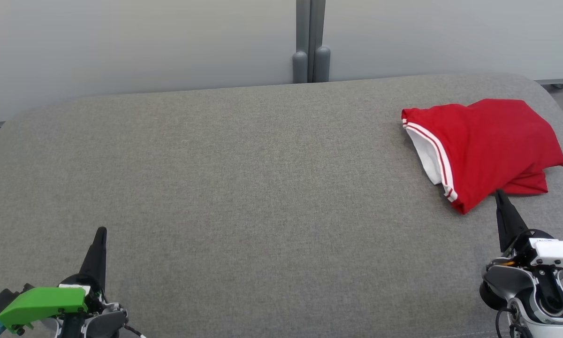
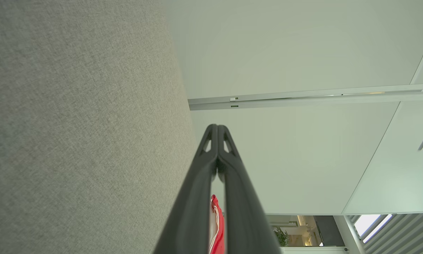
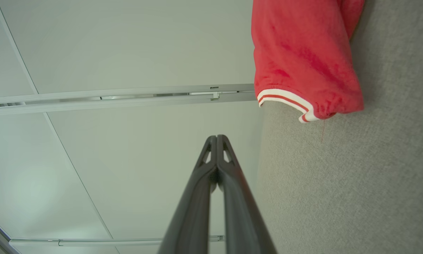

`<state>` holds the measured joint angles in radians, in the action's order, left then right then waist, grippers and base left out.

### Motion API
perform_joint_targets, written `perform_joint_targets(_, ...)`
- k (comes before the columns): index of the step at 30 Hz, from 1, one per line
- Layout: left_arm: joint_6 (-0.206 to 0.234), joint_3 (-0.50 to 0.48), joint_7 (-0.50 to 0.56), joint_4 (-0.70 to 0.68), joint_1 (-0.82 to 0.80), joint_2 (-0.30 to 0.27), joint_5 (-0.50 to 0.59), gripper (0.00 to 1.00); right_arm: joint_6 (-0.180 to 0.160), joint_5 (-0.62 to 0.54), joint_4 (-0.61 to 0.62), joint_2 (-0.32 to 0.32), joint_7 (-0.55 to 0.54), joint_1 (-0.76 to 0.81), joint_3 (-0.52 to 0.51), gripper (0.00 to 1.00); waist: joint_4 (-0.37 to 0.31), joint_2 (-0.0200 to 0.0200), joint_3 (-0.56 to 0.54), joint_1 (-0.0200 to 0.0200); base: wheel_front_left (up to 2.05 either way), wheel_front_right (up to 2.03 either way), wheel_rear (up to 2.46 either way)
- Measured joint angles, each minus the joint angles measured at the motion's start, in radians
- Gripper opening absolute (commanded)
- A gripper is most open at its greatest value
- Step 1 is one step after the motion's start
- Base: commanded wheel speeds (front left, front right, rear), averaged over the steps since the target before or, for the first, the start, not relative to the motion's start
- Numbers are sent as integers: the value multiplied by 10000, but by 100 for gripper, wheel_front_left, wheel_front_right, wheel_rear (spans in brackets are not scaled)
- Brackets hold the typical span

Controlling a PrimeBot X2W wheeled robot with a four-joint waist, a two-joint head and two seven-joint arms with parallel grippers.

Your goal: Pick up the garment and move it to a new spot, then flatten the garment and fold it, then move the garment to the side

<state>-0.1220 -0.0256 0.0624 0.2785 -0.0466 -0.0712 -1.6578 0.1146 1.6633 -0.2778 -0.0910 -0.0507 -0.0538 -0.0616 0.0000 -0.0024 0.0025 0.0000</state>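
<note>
Surface: a broad grey woven-fabric pad (image 1: pixel 244 178) with rounded far corners spans the head view.
Room: pale wall panels (image 1: pixel 122 42) stand behind the pad and meet at a grey post (image 1: pixel 310 42). The wrist views show the same pale panels, crossed by a metal rail (image 3: pixel 127 97).
Garment: a red garment (image 1: pixel 488 145) with white-striped trim and a white lining lies in a compact bundle on the far right part of the pad, close to its right edge.
Garment and right gripper: the right gripper (image 1: pixel 498 193) points up the head view, its tip just beside the bundle's near edge. The right wrist view shows bare grey fabric between the tip and the striped hem, so they are apart.
Garment and left gripper: the left gripper (image 1: pixel 101 231) sits at the lower left, well apart from the garment, across the pad.
Right gripper: its fingers are pressed together tip to tip and hold nothing. They do not touch the pad.
Left gripper: its fingers are also closed tip to tip and empty. A green cover (image 1: pixel 42 303) sits on its wrist.
</note>
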Motion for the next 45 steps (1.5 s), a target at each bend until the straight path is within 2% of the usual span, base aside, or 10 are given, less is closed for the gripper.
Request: perform_joint_targets(45,-2,-21,71,17,-6,2,0,0,27,-2,-35,33,-31,-4,-29,0,0,0,-1,0,0,0,0)
